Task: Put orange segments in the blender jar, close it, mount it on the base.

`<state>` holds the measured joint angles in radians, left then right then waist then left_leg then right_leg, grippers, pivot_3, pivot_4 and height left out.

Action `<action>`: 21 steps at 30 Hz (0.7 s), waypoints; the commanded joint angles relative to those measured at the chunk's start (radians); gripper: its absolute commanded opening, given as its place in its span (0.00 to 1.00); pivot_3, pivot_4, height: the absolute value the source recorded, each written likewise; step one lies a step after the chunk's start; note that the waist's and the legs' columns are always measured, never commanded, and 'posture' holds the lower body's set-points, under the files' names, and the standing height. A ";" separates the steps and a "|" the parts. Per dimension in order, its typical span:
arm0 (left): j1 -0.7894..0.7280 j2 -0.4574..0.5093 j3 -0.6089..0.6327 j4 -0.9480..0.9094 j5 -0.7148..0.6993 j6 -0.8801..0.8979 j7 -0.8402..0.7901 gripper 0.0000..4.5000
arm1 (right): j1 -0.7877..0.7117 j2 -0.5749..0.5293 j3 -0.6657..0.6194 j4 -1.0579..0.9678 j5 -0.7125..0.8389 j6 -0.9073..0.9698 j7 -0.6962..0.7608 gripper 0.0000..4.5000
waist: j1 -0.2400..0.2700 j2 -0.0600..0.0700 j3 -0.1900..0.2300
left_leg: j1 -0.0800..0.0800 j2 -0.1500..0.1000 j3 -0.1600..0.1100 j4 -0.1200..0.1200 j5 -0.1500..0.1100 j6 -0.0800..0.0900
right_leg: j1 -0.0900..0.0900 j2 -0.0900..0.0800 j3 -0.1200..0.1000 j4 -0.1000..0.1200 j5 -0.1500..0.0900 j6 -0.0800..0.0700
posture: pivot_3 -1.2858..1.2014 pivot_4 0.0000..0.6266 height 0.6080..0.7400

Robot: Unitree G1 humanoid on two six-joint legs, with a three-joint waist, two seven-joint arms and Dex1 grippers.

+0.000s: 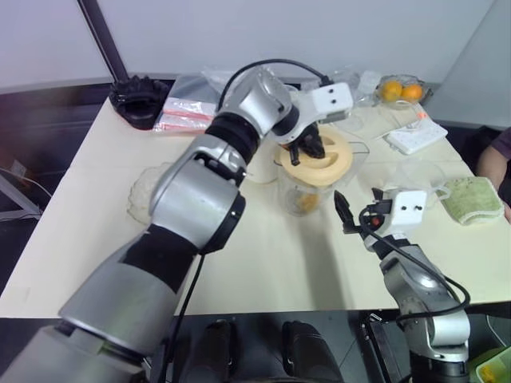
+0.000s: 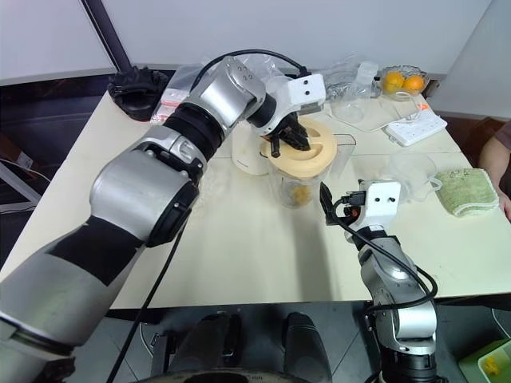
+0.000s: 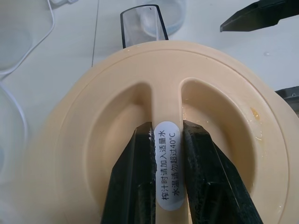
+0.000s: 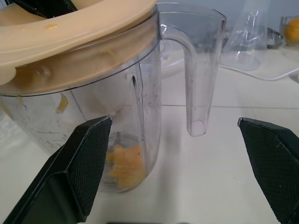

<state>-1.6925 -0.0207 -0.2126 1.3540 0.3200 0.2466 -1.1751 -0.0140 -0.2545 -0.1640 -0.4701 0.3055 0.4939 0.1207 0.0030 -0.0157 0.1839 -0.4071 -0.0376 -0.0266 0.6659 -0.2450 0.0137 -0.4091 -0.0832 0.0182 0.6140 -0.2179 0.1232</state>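
Now, the blender jar [image 4: 117, 116] stands mid-worktop [image 1: 263, 271] with orange segments [image 4: 125, 170] pooled at its bottom; the pale orange lid [image 3: 154, 116] sits tilted on the rim, not yet seated flat by the look of it; the left gripper [image 3: 166, 172] is clamped on the lid's centre ridge, pressing from above; the right gripper [image 4: 173, 163] hangs just beside the jar, jaws spread wide, empty, lined up with the handle [image 4: 194, 84]; the base [image 2: 249, 155] waits behind the jar, partly hidden by the left arm; so filling looks done, closing is underway, and mounting is still to come.
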 commanded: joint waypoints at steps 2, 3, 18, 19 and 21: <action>0.038 -0.011 -0.029 0.030 0.043 -0.003 0.011 0.05 | -0.134 0.016 -0.009 0.218 -0.059 -0.126 -0.012 1.00 | -0.002 0.000 0.000 | 0.000 0.000 0.000 0.000 0.000 0.000 | 0.001 0.000 0.000 0.000 0.000 0.000 | 0.52 0.24 1.00; 0.039 -0.011 -0.031 0.030 0.045 -0.005 0.009 0.05 | -0.163 0.009 -0.004 0.262 -0.075 -0.140 -0.011 1.00 | -0.003 0.000 0.000 | 0.000 0.000 0.000 0.000 0.000 0.000 | 0.000 0.000 0.000 0.000 0.000 0.000 | 0.52 0.24 1.00; 0.060 -0.015 -0.046 0.029 0.065 -0.019 -0.035 0.05 | -0.442 -0.011 -0.038 0.693 -0.122 -0.354 0.017 1.00 | -0.017 0.000 0.000 | 0.001 0.000 0.000 -0.001 0.000 0.000 | 0.001 0.000 0.000 0.000 0.000 0.000 | 0.52 0.24 1.00; 0.060 -0.016 -0.046 0.029 0.065 -0.019 -0.039 0.05 | -0.444 -0.010 -0.037 0.693 -0.122 -0.357 0.021 1.00 | -0.017 0.000 0.000 | 0.001 0.000 0.000 -0.001 0.000 0.000 | 0.001 0.000 0.000 0.000 0.000 0.000 | 0.52 0.24 1.00; 0.061 -0.016 -0.046 0.029 0.063 -0.019 -0.060 0.05 | -0.447 -0.008 -0.033 0.677 -0.121 -0.358 0.026 0.88 | -0.018 0.000 0.000 | 0.001 0.000 0.000 -0.001 0.000 0.000 | 0.001 0.000 0.000 0.000 0.000 0.000 | 0.52 0.24 1.00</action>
<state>-1.6798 -0.0187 -0.2187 1.3402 0.3405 0.2233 -1.2150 -0.4374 -0.2565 -0.1952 0.2407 0.1793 0.1590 0.1366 -0.0149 -0.0155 0.1837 -0.4059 -0.0379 -0.0266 0.6648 -0.2450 0.0138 -0.4085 -0.0829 0.0184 0.6144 -0.2177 0.1235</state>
